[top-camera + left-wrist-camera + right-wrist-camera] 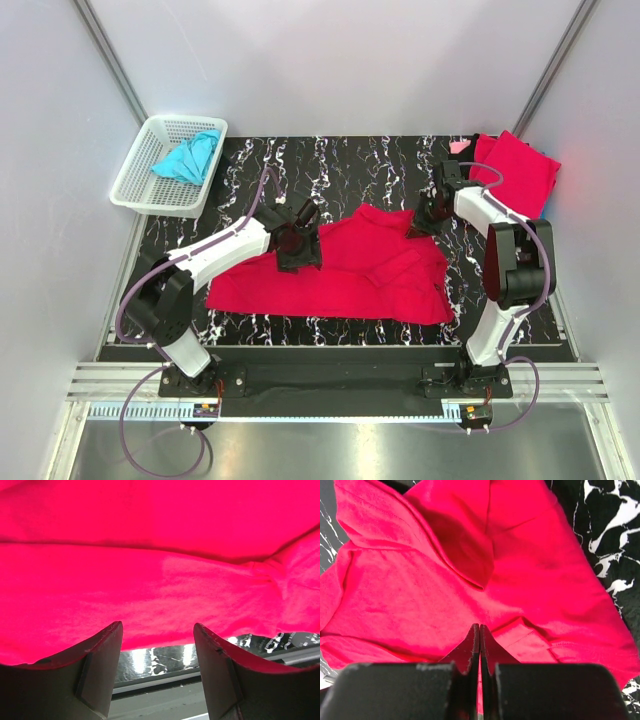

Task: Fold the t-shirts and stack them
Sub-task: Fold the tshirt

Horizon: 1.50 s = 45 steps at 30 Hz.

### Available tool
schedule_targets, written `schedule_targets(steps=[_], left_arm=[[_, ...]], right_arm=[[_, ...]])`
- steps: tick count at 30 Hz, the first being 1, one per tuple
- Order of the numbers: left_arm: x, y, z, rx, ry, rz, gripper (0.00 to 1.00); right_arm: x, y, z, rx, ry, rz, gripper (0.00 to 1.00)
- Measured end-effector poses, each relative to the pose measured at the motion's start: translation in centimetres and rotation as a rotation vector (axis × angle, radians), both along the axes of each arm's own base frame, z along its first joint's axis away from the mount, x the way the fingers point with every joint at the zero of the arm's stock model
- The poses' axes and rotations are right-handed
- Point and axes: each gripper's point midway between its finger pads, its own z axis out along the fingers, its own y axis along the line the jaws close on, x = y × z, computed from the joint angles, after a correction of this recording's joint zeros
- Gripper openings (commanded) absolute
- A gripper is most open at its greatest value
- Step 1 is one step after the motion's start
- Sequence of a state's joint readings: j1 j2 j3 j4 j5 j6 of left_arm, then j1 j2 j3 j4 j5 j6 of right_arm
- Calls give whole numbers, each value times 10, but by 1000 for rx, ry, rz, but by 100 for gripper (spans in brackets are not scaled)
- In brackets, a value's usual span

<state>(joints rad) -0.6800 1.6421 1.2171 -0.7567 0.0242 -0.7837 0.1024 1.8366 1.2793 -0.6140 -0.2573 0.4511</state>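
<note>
A crimson red t-shirt [340, 275] lies spread and partly folded on the black marbled table [350, 160]. My left gripper [297, 245] is over its upper left part; in the left wrist view [157, 627] the jaws stand wide apart and empty, with the red cloth [160, 570] just beyond the fingertips. My right gripper [420, 225] is at the shirt's upper right edge; in the right wrist view [480, 626] the jaws are pressed together and empty, above the red cloth [420, 595]. A second red t-shirt [515, 165] lies folded at the back right. A turquoise t-shirt [187, 158] is crumpled in the basket.
A white plastic lattice basket [140, 185] stands at the table's back left corner. A small pink thing [460, 145] lies beside the folded red shirt. Pale walls close in the table on the left, back and right. The arm bases stand at the near edge.
</note>
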Motion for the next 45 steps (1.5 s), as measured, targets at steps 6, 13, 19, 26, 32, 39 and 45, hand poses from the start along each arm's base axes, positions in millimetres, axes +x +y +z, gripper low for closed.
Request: schedule_targets(steps=[6, 13, 19, 26, 32, 39, 45], left_arm=[[4, 19, -4, 78, -13, 31, 64], [32, 62, -6, 90, 8, 180, 64], [59, 89, -3, 4, 18, 277, 64], [66, 81, -9, -103, 54, 254, 64], [60, 69, -10, -161, 73, 211, 64], [32, 13, -7, -172, 71, 21, 63], [23, -70, -5, -212, 74, -159, 63]], right_arm=[[6, 5, 6, 21, -25, 30, 32], [8, 6, 9, 29, -36, 46, 34], [34, 9, 21, 31, -87, 45, 34], [74, 9, 14, 16, -114, 30, 34], [59, 8, 7, 17, -76, 19, 34], [-23, 3, 0, 22, 10, 3, 34], [-60, -6, 0, -18, 32, -40, 34]])
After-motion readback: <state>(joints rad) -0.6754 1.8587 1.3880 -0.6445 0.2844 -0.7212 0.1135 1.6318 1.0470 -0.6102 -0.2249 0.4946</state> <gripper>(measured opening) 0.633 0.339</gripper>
